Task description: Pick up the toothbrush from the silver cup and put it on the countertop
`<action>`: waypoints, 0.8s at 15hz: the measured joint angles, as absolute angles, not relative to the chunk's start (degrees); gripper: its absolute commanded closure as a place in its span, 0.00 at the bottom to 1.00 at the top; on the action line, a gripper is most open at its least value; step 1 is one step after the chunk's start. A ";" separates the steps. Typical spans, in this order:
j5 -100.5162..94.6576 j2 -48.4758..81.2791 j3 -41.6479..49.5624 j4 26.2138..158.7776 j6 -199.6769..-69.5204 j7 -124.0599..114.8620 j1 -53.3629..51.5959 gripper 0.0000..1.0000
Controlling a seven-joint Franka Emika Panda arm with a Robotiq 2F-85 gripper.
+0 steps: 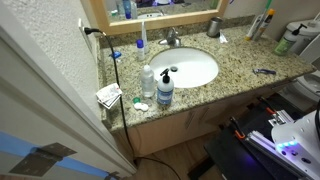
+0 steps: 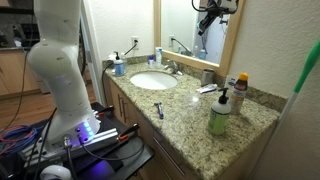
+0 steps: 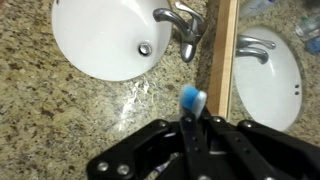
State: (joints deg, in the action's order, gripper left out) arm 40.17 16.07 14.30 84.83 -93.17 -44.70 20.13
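In the wrist view my gripper (image 3: 190, 135) is shut on the toothbrush (image 3: 192, 98), whose blue and white head sticks out past the black fingers. It hangs over the speckled granite countertop (image 3: 60, 110), next to the white sink (image 3: 105, 40) and the tap (image 3: 182, 28). The silver cup shows in both exterior views (image 1: 213, 27) (image 2: 208, 76), at the back of the countertop (image 1: 240, 60) by the mirror. It is out of the wrist view. My gripper itself is out of frame in the first exterior view; in the second it shows at the top, in front of the mirror.
The wooden mirror frame (image 3: 222, 50) stands just behind the tap. Clear soap bottles (image 1: 164, 88) stand at one end of the counter, a green bottle (image 2: 219, 112) at the other. A small dark item (image 2: 158, 109) lies near the front edge. The white arm (image 2: 60, 60) rises beside the vanity.
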 measured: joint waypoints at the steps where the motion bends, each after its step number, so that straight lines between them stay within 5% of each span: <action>1: 39.14 16.22 15.03 84.78 -90.39 -44.81 20.43 0.98; 7: 36.42 22.59 17.92 84.06 -78.37 -49.91 22.24 0.92; 12: 36.41 24.08 18.03 83.70 -79.13 -50.02 22.11 0.98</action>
